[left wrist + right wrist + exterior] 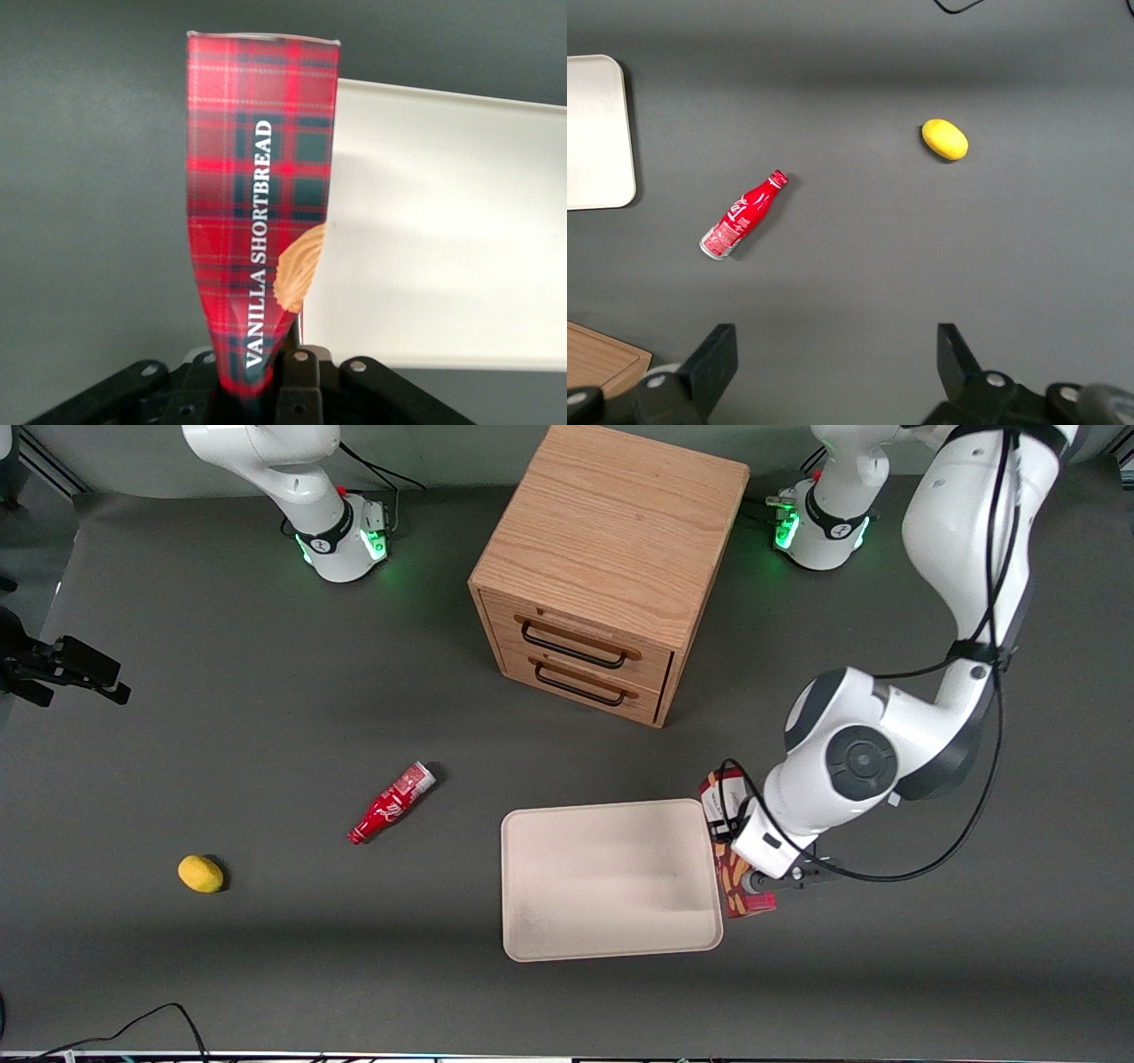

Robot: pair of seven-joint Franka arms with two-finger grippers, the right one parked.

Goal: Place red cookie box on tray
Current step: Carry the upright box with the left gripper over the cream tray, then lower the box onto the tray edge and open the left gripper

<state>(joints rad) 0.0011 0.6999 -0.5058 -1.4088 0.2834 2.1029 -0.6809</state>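
The tool [266, 376] pinches the red cookie box [261, 204] around its middle, so the box sticks out on both sides of it, just beside the tray [611, 948] for an easy transfer.

Red cookie box [259, 221]: long, narrow, red tartan, lettered "VANILLA SHORTBREAD", with a cookie picture. It lies just beside the tray's [611, 948] edge at the working arm's end, clamped by the tool [266, 376]. Tray: large, flat, beige, low-rimmed, rounded corners, flat on the bench.
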